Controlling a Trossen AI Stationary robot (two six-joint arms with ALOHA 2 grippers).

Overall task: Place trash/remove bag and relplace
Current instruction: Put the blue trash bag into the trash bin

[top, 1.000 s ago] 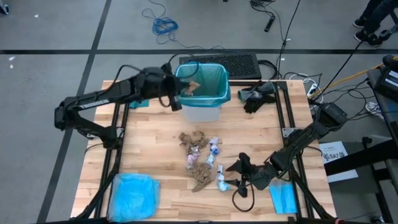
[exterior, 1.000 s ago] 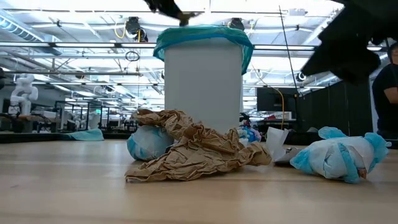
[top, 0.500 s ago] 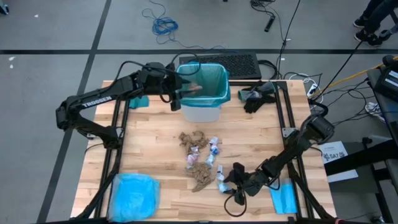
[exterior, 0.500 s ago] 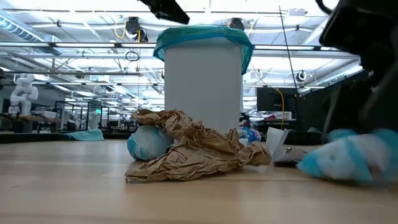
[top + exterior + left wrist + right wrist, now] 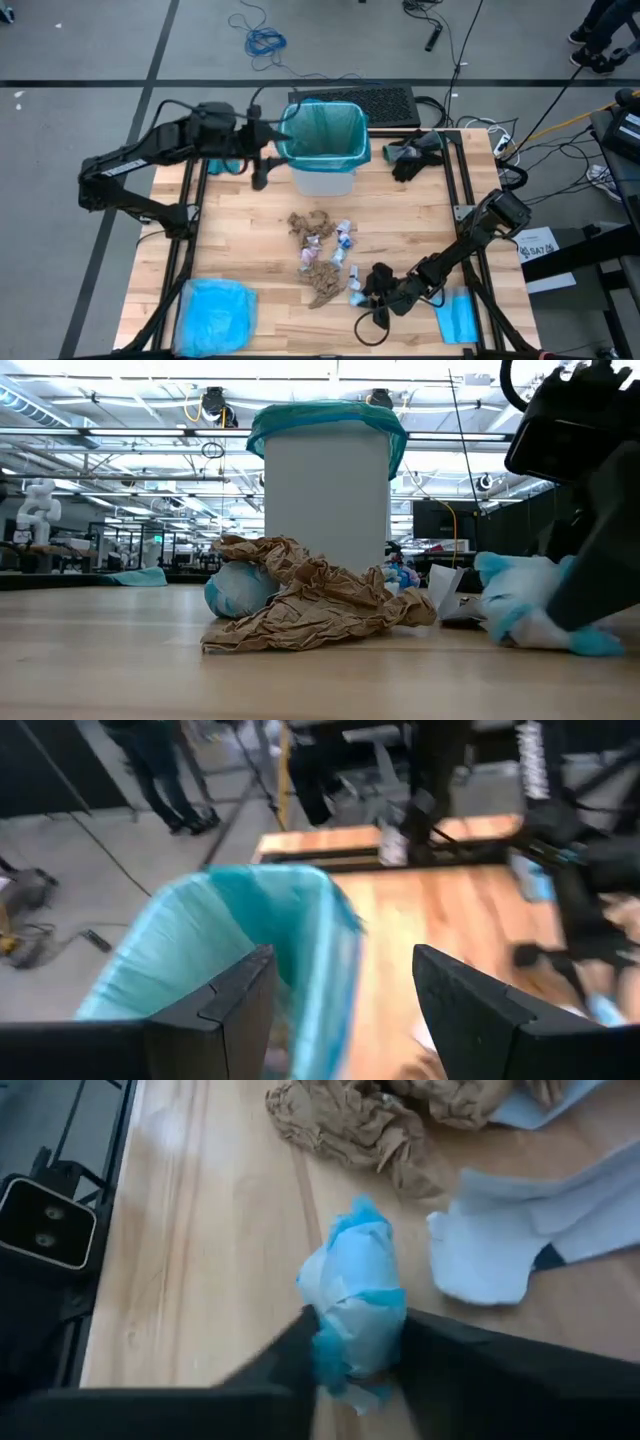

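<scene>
Trash pickup: right gripper (image 5: 355, 1350) pinching a crumpled white-and-blue wrapper (image 5: 355, 1305) at lower centre; next, set it down mid-table by the brown paper, towards the teal-lined white bin (image 5: 322, 140), where left gripper (image 5: 340, 1005) hangs spread.

floor: grey concrete (image 5: 80, 120) | blue cable coil (image 5: 265, 42) | ceiling lights (image 5: 120, 410)
</scene>
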